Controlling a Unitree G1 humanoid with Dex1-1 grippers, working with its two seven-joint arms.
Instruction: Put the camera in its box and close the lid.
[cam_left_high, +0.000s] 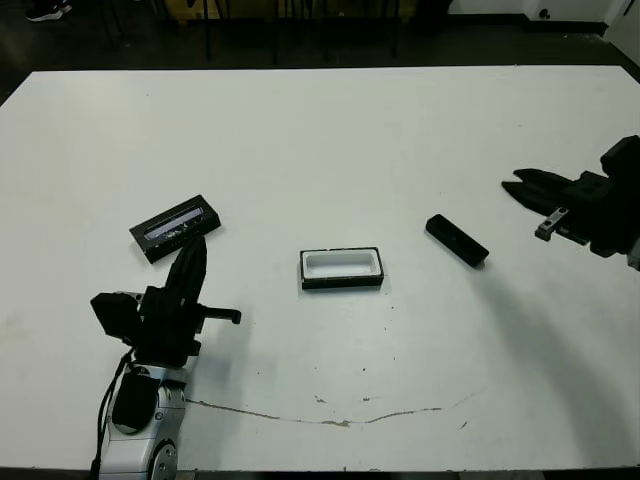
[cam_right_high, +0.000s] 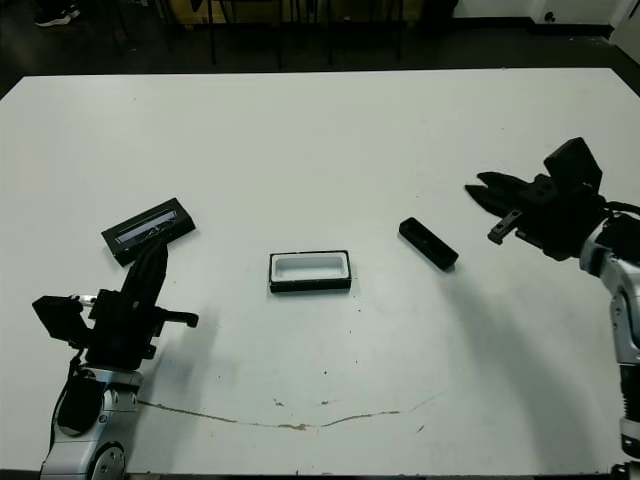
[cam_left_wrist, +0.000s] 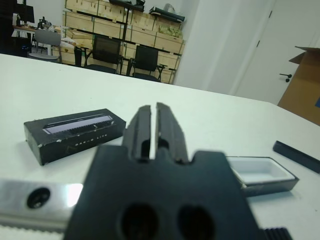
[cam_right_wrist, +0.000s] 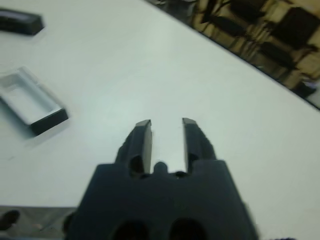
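White table, scuffed near the front edge. Small black camera lying flat, right of the open box, well apart from it. Looks hard, smooth, light, maybe slippery; best pinched across its thin sides, at the middle. Box black with white inside. Lid far left, black with a shiny grey strip. Right gripper empty, fingers a little apart. Left gripper empty, fingers almost touching.

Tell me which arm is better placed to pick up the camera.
The right. Its end effector is open and empty, near the camera. The left end effector sits by the lid, beyond the box.
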